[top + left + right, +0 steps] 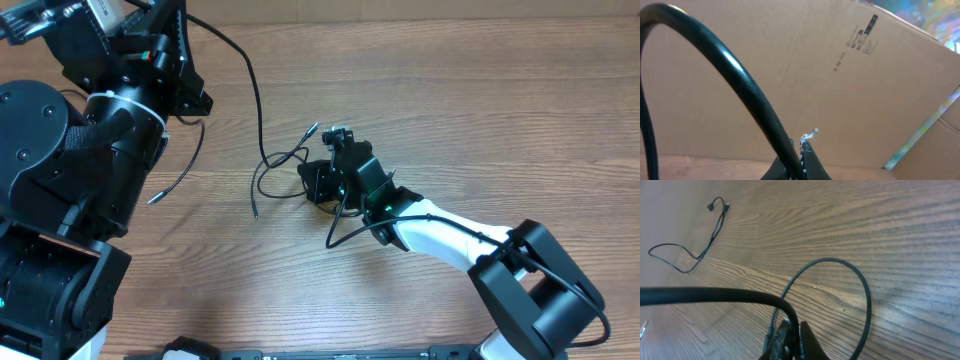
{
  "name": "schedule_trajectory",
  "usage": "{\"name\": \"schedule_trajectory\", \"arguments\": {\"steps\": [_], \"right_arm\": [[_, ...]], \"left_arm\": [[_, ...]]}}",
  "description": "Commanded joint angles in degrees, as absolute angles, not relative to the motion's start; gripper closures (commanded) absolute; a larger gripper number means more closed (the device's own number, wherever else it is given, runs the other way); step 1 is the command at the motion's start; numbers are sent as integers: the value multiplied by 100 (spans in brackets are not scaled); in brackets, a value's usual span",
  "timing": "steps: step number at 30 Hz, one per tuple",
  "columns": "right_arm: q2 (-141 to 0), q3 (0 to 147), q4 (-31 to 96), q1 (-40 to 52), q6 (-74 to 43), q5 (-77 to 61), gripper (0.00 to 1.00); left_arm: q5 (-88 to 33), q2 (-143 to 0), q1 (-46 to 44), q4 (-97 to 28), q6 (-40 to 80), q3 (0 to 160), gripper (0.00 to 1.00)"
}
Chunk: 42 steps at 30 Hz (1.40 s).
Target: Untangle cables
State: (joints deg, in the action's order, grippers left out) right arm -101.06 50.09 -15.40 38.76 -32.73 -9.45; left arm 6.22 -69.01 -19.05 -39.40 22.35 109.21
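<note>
Thin black cables (285, 170) lie in a tangle at the middle of the wooden table. One strand (255, 95) rises from the tangle toward my left gripper (180, 15) at the top left. In the left wrist view the left gripper (802, 146) is shut on a black cable (730, 70) and held up off the table. My right gripper (318, 185) sits at the tangle's right side. Seen from the right wrist, the right gripper (795, 328) is shut on a black cable (715, 296), and a loop (867, 300) lies flat beyond it. A separate silver-tipped cord (170, 180) lies at the left.
A cardboard box wall (850, 95) fills the left wrist view. The left arm's big black body (60, 150) covers the table's left side. The right arm's white link (440, 232) stretches from the lower right. Another thin cable (690, 255) lies farther off on the wood.
</note>
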Motion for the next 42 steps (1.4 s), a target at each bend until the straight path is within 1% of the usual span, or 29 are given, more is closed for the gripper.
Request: {"name": "schedule_trajectory", "arguments": {"steps": [1,7,11,15,18,22,26,28,34,38,39,42], "right_arm": [[-9559,5024,-1584,3883,-3081,-895,96],[-9015,5024,-1518,3837,-2969,-322,96],[-8980,5024,-1483,3734,-2971,12,96],[-8980,5024,-1267,3583,-2971,648,96],[-8980,5024,-1142,3470,-2974,814,96],[-8980,5024,-1055,3256,-2995,812,96],[-8980,5024,-1044,3050,-2995,810,96],[-8980,5024,-980,3002,-2993,812,96],[-8980,5024,-611,2873,-2993,843,96],[-8980,5024,-202,2746,-2995,1151,96],[-8980,5024,-93,2705,-2995,1203,94],[-8980,5024,215,2596,-2995,1197,75]], "left_arm": [[593,-6849,-1911,-3964,2220,10971,96],[591,-6851,-1911,-4049,2222,10971,96],[499,-6851,-1911,-4101,2226,10971,96],[270,-6849,-1911,-4176,2228,10971,96],[189,-6851,-1911,-4230,2228,10971,96],[-408,-6849,-1911,-4248,2228,10971,96],[-1304,-6847,-1911,-4296,2233,10971,96],[-1511,-6847,-1911,-4359,2233,10971,96],[-1282,-6847,-1909,-4491,2226,10971,96],[-797,-6851,-1909,-4541,2222,10971,96],[-602,-6851,-1909,-4569,2222,10971,96],[-1,-6864,-1909,-4668,2176,10969,96]]}}
